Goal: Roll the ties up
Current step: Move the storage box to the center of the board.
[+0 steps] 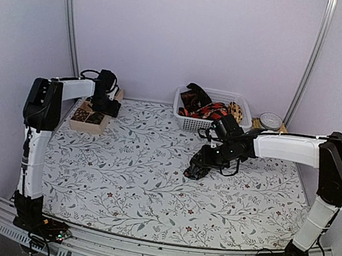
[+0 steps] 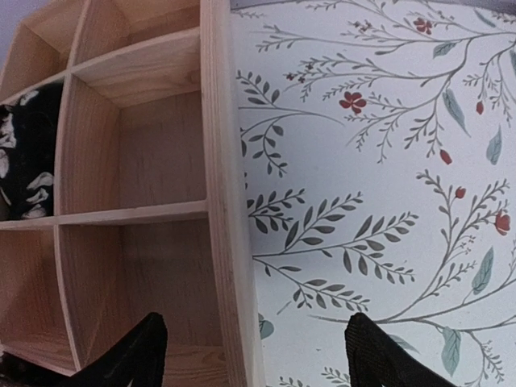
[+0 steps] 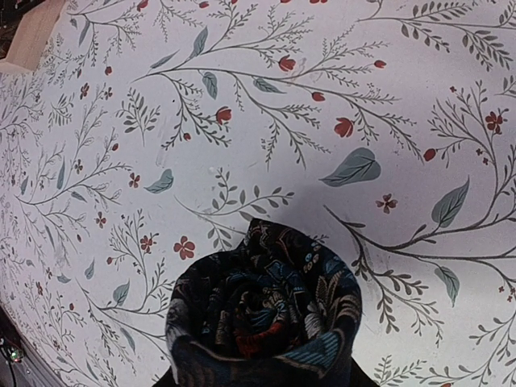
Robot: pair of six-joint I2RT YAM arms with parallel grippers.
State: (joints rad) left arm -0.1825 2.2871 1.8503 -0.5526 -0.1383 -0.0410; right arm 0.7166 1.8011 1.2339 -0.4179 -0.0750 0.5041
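**Spotter:** As you read the table from the arm bases outward, the first thing you meet is your right gripper, low over the floral tablecloth right of centre. Its jaws are partly closed around a rolled tie, a dark floral coil with its spiral end facing the wrist camera.

**Operator's mate:** Can you see the fingers on that one?

**Spotter:** No, the coil hides them in the wrist view, though it sits right where they meet. You cannot tell whether the roll touches the cloth.

**Operator's mate:** And the left side?

**Spotter:** Further back on the left, your left gripper hangs over the near right edge of the wooden tray. Its fingers stand wide apart with nothing between them. One is above a tray compartment, the other above the cloth, with the tray's side wall between the two.

**Operator's mate:** Anything in the tray?

**Spotter:** You have a black-and-white patterned tie in a compartment at the left of the wrist view. The compartments nearest the fingers show bare wood.

**Operator's mate:** And farthest off?

**Spotter:** At the far edge stands the white basket, and loose ties lie heaped in it, dark, red-black and yellow.
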